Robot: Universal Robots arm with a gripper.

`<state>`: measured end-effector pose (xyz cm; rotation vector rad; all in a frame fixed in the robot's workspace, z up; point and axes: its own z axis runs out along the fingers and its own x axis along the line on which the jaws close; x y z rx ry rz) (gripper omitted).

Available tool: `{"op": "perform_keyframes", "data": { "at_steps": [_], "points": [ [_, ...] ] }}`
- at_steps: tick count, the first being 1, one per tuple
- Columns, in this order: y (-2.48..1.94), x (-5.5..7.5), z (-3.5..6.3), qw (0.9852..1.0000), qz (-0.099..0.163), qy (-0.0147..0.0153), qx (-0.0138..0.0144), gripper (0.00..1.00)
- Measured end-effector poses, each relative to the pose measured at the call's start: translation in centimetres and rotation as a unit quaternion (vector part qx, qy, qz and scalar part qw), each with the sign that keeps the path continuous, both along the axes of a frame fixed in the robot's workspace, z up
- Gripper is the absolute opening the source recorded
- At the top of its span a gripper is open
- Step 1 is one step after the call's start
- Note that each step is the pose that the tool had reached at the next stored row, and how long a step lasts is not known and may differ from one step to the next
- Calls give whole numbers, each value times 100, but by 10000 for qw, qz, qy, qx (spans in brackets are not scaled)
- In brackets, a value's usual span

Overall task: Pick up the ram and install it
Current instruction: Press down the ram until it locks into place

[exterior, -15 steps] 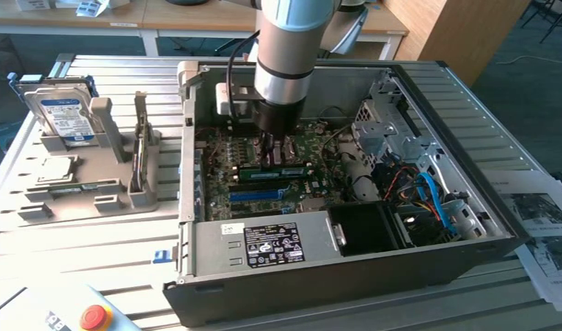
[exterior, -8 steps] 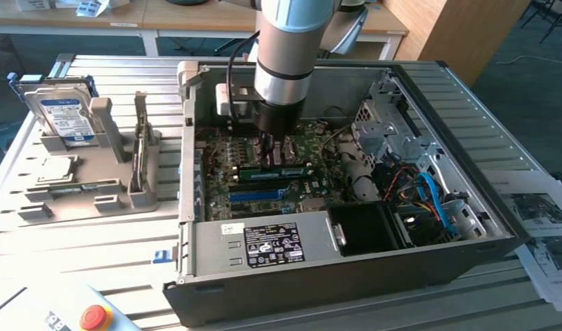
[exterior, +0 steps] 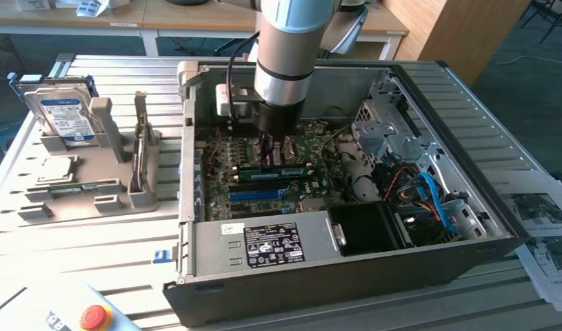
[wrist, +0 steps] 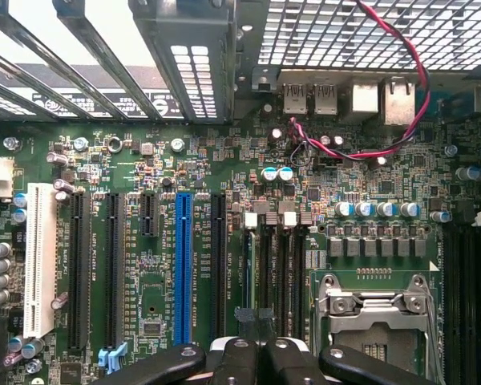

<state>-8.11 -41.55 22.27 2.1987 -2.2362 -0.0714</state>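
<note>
The black two-fingered gripper (exterior: pixel 272 153), fingers pressed together, hangs low inside the open black computer case (exterior: pixel 354 272), just above the green motherboard (wrist: pixel 184 160) and its memory slots.

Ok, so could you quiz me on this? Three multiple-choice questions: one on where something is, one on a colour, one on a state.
1. Where is the gripper?
A) well outside the case
B) inside the open case, above the motherboard
C) resting on the case's rim

2. What colour is the long slot between two black ones?
A) red
B) yellow
C) blue

3. The gripper is:
A) wide open
B) shut
C) half open

Answers:
1 B: the arm reaches down into the case, ending just over the board.
2 C: the wrist view shows one bright blue slot among the black ones.
3 B: in the wrist view its fingers sit pressed together.
</note>
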Motion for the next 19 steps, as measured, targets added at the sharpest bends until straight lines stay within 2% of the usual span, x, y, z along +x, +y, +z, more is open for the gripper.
{"op": "perform_keyframes", "data": {
  "at_steps": [15, 18, 19],
  "points": [
    [1, 0, -11, 10000, 0, -1, 3, 10],
    [3, 3, 4, 10000, 0, -9, 10, 10],
    [2, 2, 21, 10000, 1, -4, 6, 10]
  ]
}}
